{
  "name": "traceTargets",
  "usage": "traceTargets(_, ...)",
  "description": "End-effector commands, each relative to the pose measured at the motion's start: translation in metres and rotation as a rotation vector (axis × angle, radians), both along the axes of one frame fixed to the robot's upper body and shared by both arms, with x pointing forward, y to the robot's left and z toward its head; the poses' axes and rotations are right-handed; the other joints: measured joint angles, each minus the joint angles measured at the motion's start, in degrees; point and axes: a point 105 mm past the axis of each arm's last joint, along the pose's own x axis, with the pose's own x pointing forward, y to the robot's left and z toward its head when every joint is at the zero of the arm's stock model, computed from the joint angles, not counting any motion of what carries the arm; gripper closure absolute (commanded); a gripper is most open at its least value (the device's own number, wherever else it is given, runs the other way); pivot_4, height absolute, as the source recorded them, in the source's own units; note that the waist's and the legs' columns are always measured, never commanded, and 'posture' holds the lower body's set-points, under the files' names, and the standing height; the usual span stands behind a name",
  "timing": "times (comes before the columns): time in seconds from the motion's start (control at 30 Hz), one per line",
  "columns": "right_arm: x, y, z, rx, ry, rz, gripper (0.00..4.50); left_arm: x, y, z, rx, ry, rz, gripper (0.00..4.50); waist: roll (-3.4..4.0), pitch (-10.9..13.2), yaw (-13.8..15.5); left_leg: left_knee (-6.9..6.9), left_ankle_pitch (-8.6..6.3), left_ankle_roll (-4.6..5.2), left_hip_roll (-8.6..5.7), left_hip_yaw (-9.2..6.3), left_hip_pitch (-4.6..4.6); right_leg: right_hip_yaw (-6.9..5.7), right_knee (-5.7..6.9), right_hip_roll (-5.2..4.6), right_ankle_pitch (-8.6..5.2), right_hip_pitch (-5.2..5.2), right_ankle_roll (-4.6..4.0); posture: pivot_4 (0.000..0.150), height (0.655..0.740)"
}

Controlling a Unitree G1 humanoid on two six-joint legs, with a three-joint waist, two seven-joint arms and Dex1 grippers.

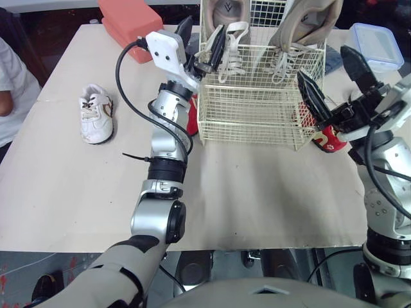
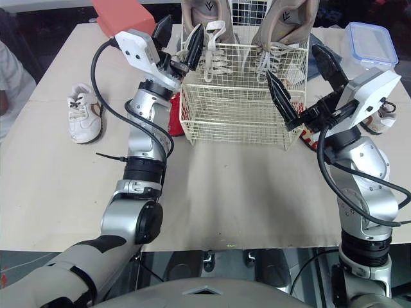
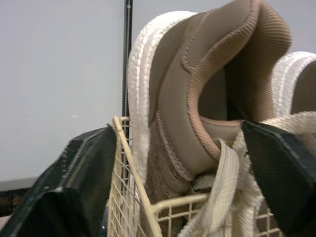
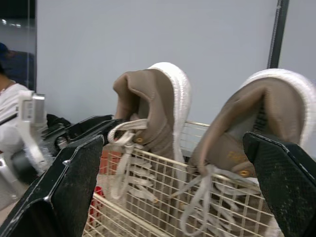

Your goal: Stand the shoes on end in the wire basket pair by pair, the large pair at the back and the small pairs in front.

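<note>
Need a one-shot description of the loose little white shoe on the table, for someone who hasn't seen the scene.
On the beige table, find the cream wire basket at the back, with two tall tan shoes standing on end in it. Well off to the robot's left of it, alone on bare tabletop, lies the small white shoe. Unlike the tan ones, it is white with brown trim and sits on its sole.

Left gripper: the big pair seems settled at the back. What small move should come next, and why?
Probably draw the left gripper back off the basket corner and toward the small white shoe on the table. The gripper is open and holds nothing, both big tan shoes stand on end at the back, and the front section looks empty.
</note>
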Motion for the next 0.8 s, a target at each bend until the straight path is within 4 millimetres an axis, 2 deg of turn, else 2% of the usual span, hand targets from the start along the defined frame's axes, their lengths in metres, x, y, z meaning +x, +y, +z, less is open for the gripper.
traceTargets(0.03,0.002,-0.024,0.000,-0.027,0.008,-0.092,0.00,-0.015,-0.008,0.006,0.036,-0.025,-0.060,0.08,0.00,0.00,0.06,0.00,0.00,0.00,0.00,0.00,0.00,0.03,0.00,-0.01,0.00,0.00,0.00,0.150,0.6860)
traceTargets(0.17,0.005,-0.050,-0.027,-0.085,0.148,-0.170,0.00,-0.037,-0.008,0.011,0.099,-0.029,-0.138,0.08,0.00,0.00,-0.08,-0.03,0.00,0.00,0.05,-0.01,0.00,0.28,-0.01,-0.01,0.00,-0.04,0.00,0.150,0.6860)
traceTargets(0.43,-0.002,-0.102,-0.084,-0.121,0.426,-0.294,0.00,-0.084,-0.013,0.006,0.398,0.144,-0.396,0.08,0.05,0.01,-0.16,-0.15,-0.01,-0.01,0.12,0.12,0.23,0.58,0.04,0.04,-0.04,-0.04,0.02,0.150,0.6860)
traceTargets(0.57,-0.005,-0.110,-0.110,-0.171,0.564,-0.225,0.00,-0.101,-0.015,-0.004,0.520,0.256,-0.534,0.08,0.08,0.02,-0.14,-0.15,-0.05,0.06,0.11,0.16,0.30,0.66,0.05,0.07,-0.16,-0.03,0.21,0.150,0.6860)
traceTargets(0.7,0.002,-0.122,-0.123,-0.175,0.642,-0.198,0.00,-0.116,-0.014,-0.017,0.623,0.349,-0.633,0.08,0.11,0.04,-0.30,-0.16,-0.13,0.20,0.08,0.16,0.30,0.68,0.05,0.10,-0.17,-0.03,0.21,0.150,0.6860)
traceTargets(0.8,0.006,-0.124,-0.129,-0.194,0.676,-0.168,0.00,-0.123,-0.013,-0.022,0.658,0.381,-0.664,0.08,0.13,0.05,-0.17,-0.19,-0.14,0.22,0.08,0.21,0.33,0.76,0.03,0.13,-0.17,-0.05,0.21,0.150,0.6860)
